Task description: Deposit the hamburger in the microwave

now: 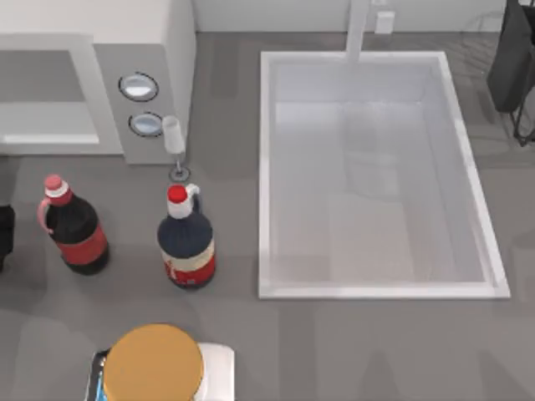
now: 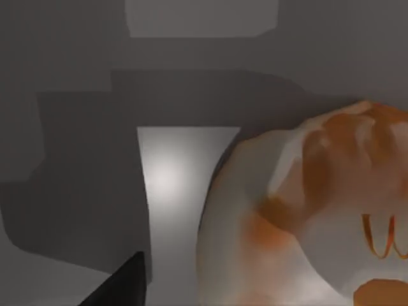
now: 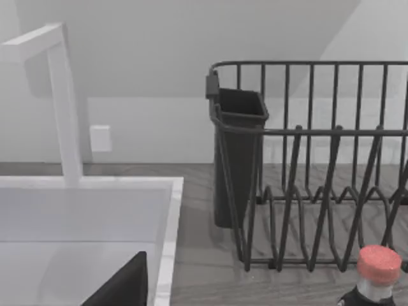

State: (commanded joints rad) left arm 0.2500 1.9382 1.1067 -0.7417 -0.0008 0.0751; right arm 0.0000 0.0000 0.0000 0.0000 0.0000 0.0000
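- Microwave (image 1: 109,79): white box at the tabletop's (image 1: 351,351) far left. Grey cavity open to view; grey panel with two round dials on its right.
- Hamburger (image 2: 306,217): pale tan bun with orange patches, seen close up in the left wrist view, against grey surfaces and a lit pale rectangle. Whether it lies inside the microwave cannot be told.
- Left gripper (image 2: 121,290): dark tip low in the left wrist view, near the hamburger. Whether it is released or clenched cannot be told.
- Right gripper (image 3: 121,287): dark tip low in the right wrist view, facing the faucet and dish rack. Grip state cannot be told.
- Sink (image 1: 267,167): white rectangular basin, centre right, with the faucet (image 1: 359,29) at its far rim.
- Dish rack (image 3: 319,191): dark wire, beside the sink, with a dark cup at its corner.
- Pink-capped bottle (image 1: 71,230): dark, upright, in front of the microwave.
- Red-capped bottle (image 1: 185,242): dark, with a handle, upright, between the pink-capped bottle and the sink.
- Orange disc (image 1: 153,363): at the near edge, left of centre.
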